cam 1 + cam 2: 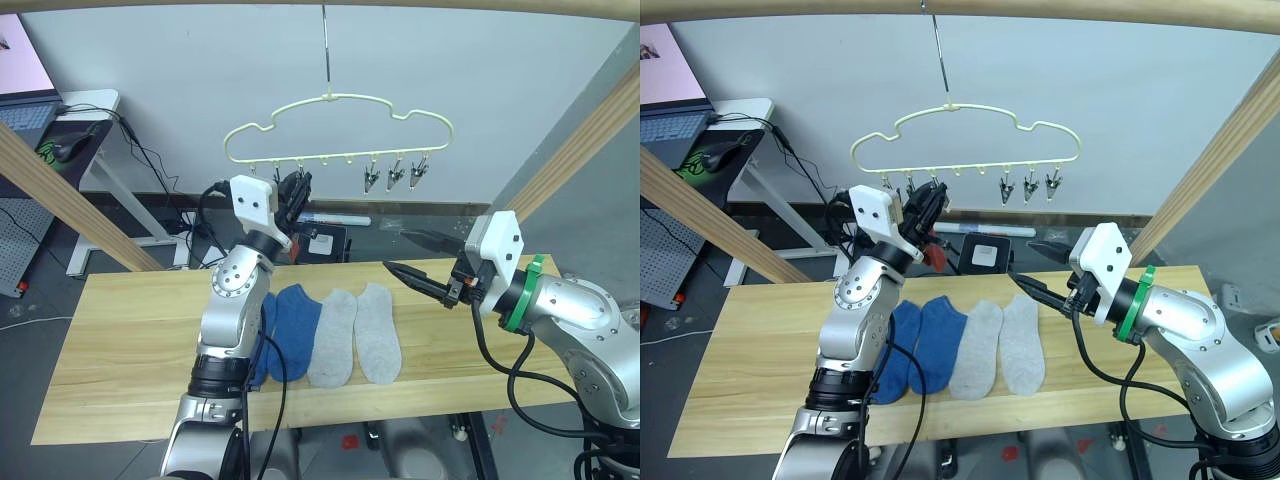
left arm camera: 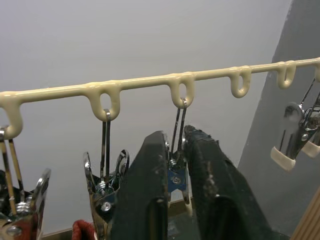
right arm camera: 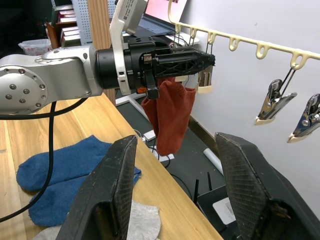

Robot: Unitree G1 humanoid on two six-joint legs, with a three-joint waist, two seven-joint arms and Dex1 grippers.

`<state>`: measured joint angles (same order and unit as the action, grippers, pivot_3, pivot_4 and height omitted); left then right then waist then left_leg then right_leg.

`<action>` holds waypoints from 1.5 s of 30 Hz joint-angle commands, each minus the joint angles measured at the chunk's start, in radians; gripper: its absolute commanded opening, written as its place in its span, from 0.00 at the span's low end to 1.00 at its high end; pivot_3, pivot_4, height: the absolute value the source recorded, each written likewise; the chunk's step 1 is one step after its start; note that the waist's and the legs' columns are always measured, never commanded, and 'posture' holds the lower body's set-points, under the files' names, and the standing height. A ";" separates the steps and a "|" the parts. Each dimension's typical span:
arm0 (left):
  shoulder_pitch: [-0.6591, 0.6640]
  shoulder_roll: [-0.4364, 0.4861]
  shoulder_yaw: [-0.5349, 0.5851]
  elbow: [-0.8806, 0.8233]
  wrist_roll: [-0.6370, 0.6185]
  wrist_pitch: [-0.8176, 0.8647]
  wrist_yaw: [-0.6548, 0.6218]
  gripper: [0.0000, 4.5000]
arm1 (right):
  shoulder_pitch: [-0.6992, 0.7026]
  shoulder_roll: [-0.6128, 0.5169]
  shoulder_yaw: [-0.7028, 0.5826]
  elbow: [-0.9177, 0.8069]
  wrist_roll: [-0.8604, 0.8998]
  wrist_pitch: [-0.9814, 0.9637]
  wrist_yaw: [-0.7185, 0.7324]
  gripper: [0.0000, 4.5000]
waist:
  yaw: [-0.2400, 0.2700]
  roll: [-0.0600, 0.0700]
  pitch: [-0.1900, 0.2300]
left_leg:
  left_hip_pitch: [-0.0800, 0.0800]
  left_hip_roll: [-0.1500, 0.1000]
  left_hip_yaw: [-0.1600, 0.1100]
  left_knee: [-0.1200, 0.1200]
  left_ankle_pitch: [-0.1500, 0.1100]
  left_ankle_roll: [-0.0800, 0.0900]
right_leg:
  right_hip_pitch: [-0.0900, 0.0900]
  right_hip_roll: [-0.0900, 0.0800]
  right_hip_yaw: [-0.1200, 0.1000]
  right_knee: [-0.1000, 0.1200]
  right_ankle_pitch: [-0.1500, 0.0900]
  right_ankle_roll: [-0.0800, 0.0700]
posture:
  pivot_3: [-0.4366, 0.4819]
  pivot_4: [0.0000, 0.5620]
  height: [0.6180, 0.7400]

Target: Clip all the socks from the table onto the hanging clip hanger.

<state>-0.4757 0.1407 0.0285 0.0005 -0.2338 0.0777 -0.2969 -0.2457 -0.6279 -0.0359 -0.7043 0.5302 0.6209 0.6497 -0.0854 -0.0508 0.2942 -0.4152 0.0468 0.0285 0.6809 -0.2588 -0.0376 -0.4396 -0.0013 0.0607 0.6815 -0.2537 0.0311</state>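
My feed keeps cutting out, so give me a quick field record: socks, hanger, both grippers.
socks on table: two blue socks, two grey socks
hung: one red sock, already on a clip
hanger: three free clips at its right end
left gripper: shut on a clip
right gripper: open, holding nothing, above the table's far edge

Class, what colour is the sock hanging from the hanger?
Rust red sock, clearest in the right wrist view.

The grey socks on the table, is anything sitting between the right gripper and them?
Nothing visible does. The right gripper hangs open above the table, beside the two grey socks, which lie flat and uncovered.
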 commanded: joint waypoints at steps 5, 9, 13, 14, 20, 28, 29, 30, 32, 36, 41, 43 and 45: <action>0.000 0.006 -0.003 -0.040 0.006 0.004 -0.003 0.00 | 0.003 -0.009 -0.004 -0.035 -0.003 -0.020 -0.004 0.58 | 0.000 0.000 0.000 | 0.000 0.000 0.000 0.000 0.000 0.000 | 0.000 0.000 0.000 0.000 0.000 0.000 | 0.28 0.45 0.99; 0.015 0.019 0.000 -0.077 0.000 0.030 -0.004 0.00 | 0.011 -0.024 0.018 -0.028 -0.036 0.006 -0.023 0.58 | 0.000 0.000 0.000 | 0.000 0.000 0.000 0.000 0.000 0.000 | 0.000 0.000 0.000 0.000 0.000 0.000 | 0.29 0.46 0.99; 0.047 0.045 -0.004 -0.149 0.002 0.075 -0.007 0.00 | 0.052 -0.052 0.091 -0.003 -0.116 0.091 -0.087 0.58 | 0.000 0.000 0.000 | 0.000 0.000 0.000 0.000 0.000 0.000 | 0.000 0.000 0.000 0.000 0.000 0.000 | 0.31 0.48 0.99; 0.053 0.051 -0.005 -0.167 0.002 0.086 -0.007 0.00 | 0.059 -0.051 0.106 0.000 -0.127 0.102 -0.097 0.58 | 0.000 0.000 0.000 | 0.000 0.000 0.000 0.000 0.000 0.000 | 0.000 0.000 0.001 0.000 0.000 0.000 | 0.31 0.50 0.99; 0.078 0.089 -0.003 -0.257 0.003 0.153 -0.004 0.00 | 0.057 0.039 0.245 0.106 -0.224 0.146 -0.191 0.58 | 0.000 0.000 0.001 | 0.001 0.000 0.000 0.000 0.000 0.000 | 0.000 0.000 0.001 0.000 0.000 0.000 | 0.34 0.57 0.99; 0.076 0.106 0.001 -0.307 -0.004 0.216 0.002 0.00 | -0.009 0.264 0.308 0.407 -0.375 0.086 -0.352 0.83 | 0.004 0.005 0.007 | 0.001 0.000 0.001 -0.001 0.001 0.001 | -0.001 0.000 0.002 0.000 0.000 0.000 | 0.37 0.63 0.99; 0.076 0.106 0.001 -0.309 -0.004 0.220 0.002 0.00 | -0.011 0.276 0.307 0.430 -0.386 0.079 -0.356 0.83 | 0.005 0.006 0.008 | 0.000 0.000 0.001 -0.001 0.001 0.001 | -0.001 0.000 0.002 -0.001 0.000 0.000 | 0.37 0.63 0.99; 0.076 0.106 0.002 -0.312 -0.004 0.224 0.002 0.00 | -0.017 0.295 0.302 0.471 -0.400 0.068 -0.371 0.83 | 0.006 0.006 0.008 | 0.000 0.000 0.001 -0.001 0.001 0.001 | -0.001 0.000 0.002 -0.001 0.000 0.000 | 0.37 0.63 0.99; 0.077 0.108 0.002 -0.315 -0.004 0.229 0.000 0.00 | -0.027 0.320 0.292 0.527 -0.417 0.049 -0.384 0.83 | 0.006 0.007 0.009 | 0.000 0.000 0.000 -0.002 0.000 0.001 | -0.001 0.000 0.002 -0.001 0.000 0.000 | 0.38 0.63 0.99; 0.077 0.111 0.005 -0.317 -0.006 0.235 -0.003 0.00 | -0.048 0.357 0.279 0.610 -0.442 0.020 -0.396 0.83 | 0.006 0.009 0.010 | 0.000 0.000 0.001 -0.002 0.000 0.001 | -0.001 -0.001 0.002 -0.002 0.000 0.000 | 0.38 0.63 0.99; 0.078 0.110 0.006 -0.321 -0.009 0.241 -0.003 0.00 | -0.042 0.398 0.270 0.669 -0.442 0.023 -0.390 0.83 | 0.005 0.009 0.011 | 0.000 0.000 0.000 -0.003 0.000 0.001 | -0.001 0.000 0.003 -0.001 0.000 0.000 | 0.39 0.63 0.99; 0.078 0.110 0.005 -0.323 -0.009 0.242 -0.002 0.00 | -0.038 0.407 0.269 0.687 -0.446 0.024 -0.390 0.83 | 0.005 0.010 0.011 | 0.000 0.000 0.000 -0.003 0.000 0.001 | -0.001 0.000 0.003 -0.002 0.000 0.000 | 0.39 0.63 0.99; 0.078 0.111 0.007 -0.323 -0.011 0.243 -0.003 0.00 | -0.035 0.416 0.268 0.698 -0.448 0.026 -0.392 0.75 | 0.005 0.010 0.011 | 0.000 0.000 0.000 -0.003 0.000 0.001 | -0.001 0.000 0.003 -0.002 0.000 0.000 | 0.39 0.62 0.99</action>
<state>-0.3970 0.2477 0.0281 -0.2734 -0.2401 0.3240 -0.2965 -0.2912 -0.2147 0.2483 0.0025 0.0907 0.6609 0.2599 -0.0802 -0.0412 0.3055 -0.4152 0.0472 0.0291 0.6780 -0.2584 -0.0363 -0.4411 -0.0018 0.0637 0.6797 -0.2540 0.0316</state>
